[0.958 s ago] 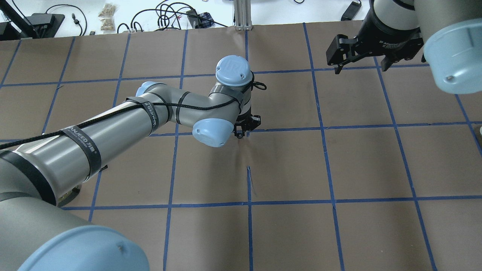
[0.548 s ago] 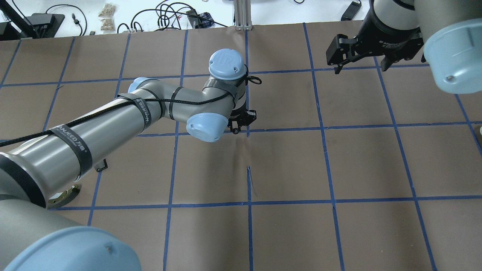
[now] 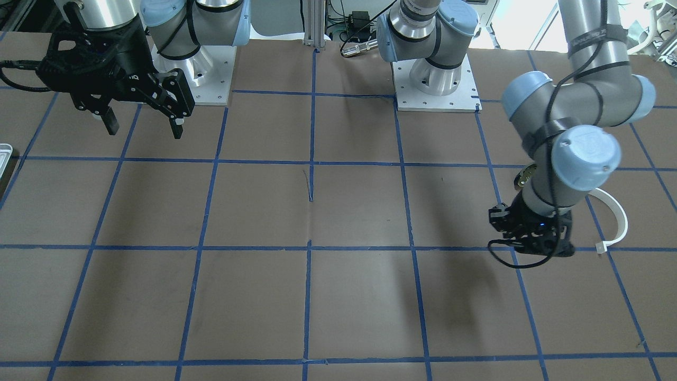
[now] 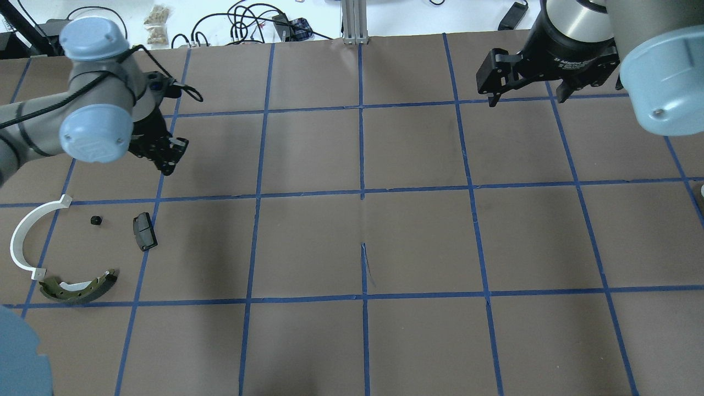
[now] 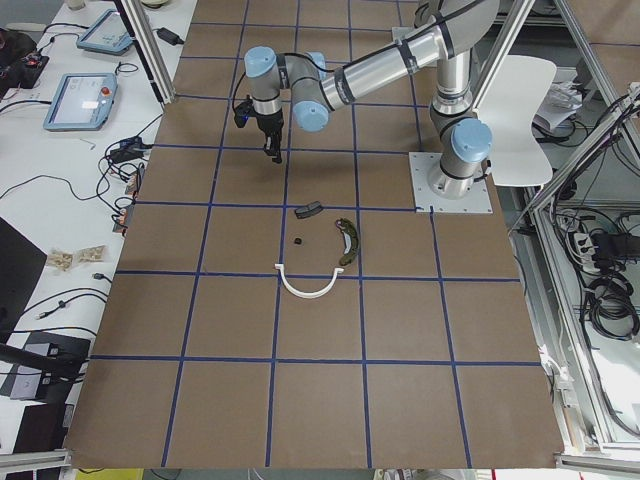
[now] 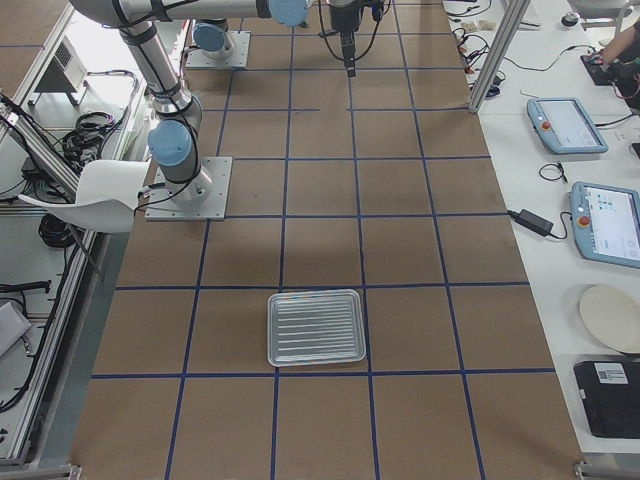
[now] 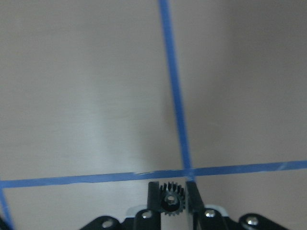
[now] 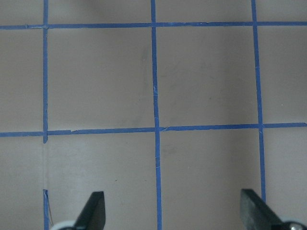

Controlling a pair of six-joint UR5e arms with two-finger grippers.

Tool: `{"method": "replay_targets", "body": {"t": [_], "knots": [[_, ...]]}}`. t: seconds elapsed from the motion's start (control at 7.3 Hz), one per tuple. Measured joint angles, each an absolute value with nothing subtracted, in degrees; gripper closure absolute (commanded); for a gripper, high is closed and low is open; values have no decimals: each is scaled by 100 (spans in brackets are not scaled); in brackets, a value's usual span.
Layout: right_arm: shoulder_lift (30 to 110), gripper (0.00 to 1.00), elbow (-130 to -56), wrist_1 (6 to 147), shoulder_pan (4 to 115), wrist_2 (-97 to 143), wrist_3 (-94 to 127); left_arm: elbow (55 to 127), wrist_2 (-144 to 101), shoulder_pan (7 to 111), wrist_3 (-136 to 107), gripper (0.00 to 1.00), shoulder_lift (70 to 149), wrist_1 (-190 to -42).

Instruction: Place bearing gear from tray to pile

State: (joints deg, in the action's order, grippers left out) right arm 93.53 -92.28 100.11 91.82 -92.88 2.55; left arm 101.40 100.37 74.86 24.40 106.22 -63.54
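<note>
Pinching a small black toothed bearing gear (image 7: 171, 202) between its two fingers, the left claw (image 7: 171, 187) is closed on the part. It hangs above the brown paper-covered table (image 4: 418, 242), and in the wrist view a crossing of blue tape lines (image 7: 187, 170) lies just ahead of it. In the overhead view this claw sits on the far side of the pile of loose parts (image 5: 348, 243), apart from it. The pile piece nearest the claw is the small black oblong block (image 4: 144, 231), with a tiny black knob-like piece (image 4: 96, 220) to its left. Closer to the robot lie the white plastic half-ring (image 4: 22, 242) and the olive-metal curved brake shoe (image 4: 81, 287), one end of the shoe just beside one end of the ring. The gear is therefore off the tray and in the air, not yet set down with the pile. The right claw (image 4: 528, 99) hangs over the far right part of the table with its jaws spread wide. Its wrist view shows only paper and tape between the fingers (image 8: 93, 211). The shallow silvery-white ribbed metal tray (image 6: 316, 294) lies flat on the table toward the robot's right end, well apart from both claws.
</note>
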Motion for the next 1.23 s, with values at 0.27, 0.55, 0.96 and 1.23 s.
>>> {"method": "replay_targets", "body": {"t": [0.27, 0.55, 0.96, 1.23], "knots": [[9350, 0, -9220, 10011, 9184, -9283, 259, 10383, 10131, 6551, 3608, 100, 10509, -6122], [9351, 0, -9218, 10011, 9184, -9281, 261, 10594, 10120, 6086, 4187, 100, 10585, -5647], [9349, 0, -9214, 10011, 9185, -9281, 263, 10555, 10109, 6289, 4208, 71, 10296, -5747], [9350, 0, -9206, 10011, 9185, -9281, 264, 9910, 9984, 7006, 3525, 31, 9953, -6851]]}}
